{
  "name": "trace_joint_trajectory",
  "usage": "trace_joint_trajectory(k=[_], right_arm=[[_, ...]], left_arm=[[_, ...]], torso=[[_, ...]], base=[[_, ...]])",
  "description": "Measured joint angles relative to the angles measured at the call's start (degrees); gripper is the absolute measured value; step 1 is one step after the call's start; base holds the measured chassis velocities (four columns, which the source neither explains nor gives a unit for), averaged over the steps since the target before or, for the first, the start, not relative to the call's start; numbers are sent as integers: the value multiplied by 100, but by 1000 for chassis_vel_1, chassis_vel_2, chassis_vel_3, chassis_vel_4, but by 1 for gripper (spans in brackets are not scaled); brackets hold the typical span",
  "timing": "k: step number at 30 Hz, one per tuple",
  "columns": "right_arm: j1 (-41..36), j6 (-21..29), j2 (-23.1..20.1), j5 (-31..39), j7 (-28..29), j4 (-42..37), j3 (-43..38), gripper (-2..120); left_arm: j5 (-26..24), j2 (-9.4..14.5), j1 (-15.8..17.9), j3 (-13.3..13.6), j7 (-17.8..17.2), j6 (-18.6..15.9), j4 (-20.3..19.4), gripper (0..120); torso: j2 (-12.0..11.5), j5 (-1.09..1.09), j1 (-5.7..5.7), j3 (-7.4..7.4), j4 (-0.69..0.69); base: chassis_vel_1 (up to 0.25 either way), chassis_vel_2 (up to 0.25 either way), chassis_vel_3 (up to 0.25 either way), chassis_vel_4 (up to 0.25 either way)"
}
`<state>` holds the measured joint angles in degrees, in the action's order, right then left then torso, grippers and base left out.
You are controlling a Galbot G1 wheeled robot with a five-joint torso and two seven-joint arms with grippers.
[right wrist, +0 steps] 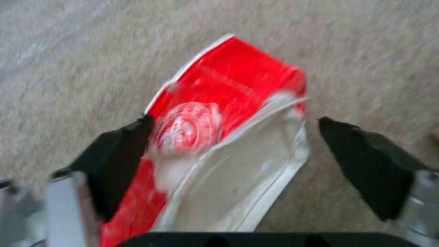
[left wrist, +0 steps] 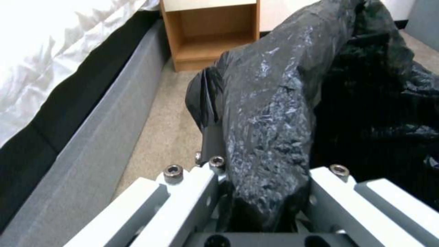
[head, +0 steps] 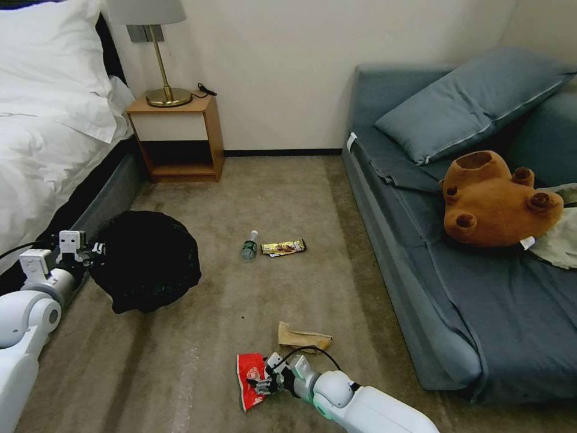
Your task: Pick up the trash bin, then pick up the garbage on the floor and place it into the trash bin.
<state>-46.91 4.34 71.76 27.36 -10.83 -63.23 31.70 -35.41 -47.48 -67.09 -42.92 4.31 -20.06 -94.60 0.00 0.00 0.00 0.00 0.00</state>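
Note:
The trash bin point(head: 147, 261) shows as a round mass of glossy black bag beside the bed. My left gripper point(head: 90, 249) is shut on its rim, and the bag-covered rim point(left wrist: 270, 113) runs between the fingers point(left wrist: 192, 192). My right gripper point(head: 257, 382) is low over the carpet and open. Its black fingertips point(right wrist: 119, 157) straddle the red-and-white snack packet point(right wrist: 219, 113), whose red end point(head: 247, 368) lies on the floor. Other garbage lies on the carpet: a brown paper bag point(head: 303, 338), a small clear bottle point(head: 249, 245) and a gold-brown wrapper point(head: 284, 247).
A white bed point(head: 42, 138) runs along the left. A wooden nightstand point(head: 180, 138) with a brass lamp point(head: 162, 60) stands at the back wall. On the right is a blue-grey sofa point(head: 481, 288) with a pillow point(head: 469, 102) and a brown plush bear point(head: 496, 201).

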Motion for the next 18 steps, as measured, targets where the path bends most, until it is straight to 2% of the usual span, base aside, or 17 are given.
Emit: trace_joint_trajectory(k=[3, 13, 16, 17, 18], right_arm=[[-19, 10, -53, 11, 18, -71, -33, 99], [-201, 38, -141, 3, -30, -148, -165, 100], [-216, 38, -98, -3, -63, -136, -176, 88], [-216, 38, -98, -3, -63, -136, -176, 88], [-189, 38, -71, 3, -81, -127, -175, 82]], left_arm=[[-3, 2, 50, 50, 0, 1, 11, 5], [-26, 30, 134, 122, 3, 2, 22, 5], [-38, 63, 135, 115, 3, 7, 26, 5], [-38, 63, 135, 115, 3, 7, 26, 5], [-52, 80, 134, 105, 2, 7, 13, 5]], torso=[[0, 0, 0, 0, 0], [0, 0, 0, 0, -1], [0, 0, 0, 0, 0], [0, 0, 0, 0, 0], [0, 0, 0, 0, 0]], base=[[0, 0, 0, 0], [0, 0, 0, 0], [0, 0, 0, 0], [0, 0, 0, 0], [0, 0, 0, 0]])
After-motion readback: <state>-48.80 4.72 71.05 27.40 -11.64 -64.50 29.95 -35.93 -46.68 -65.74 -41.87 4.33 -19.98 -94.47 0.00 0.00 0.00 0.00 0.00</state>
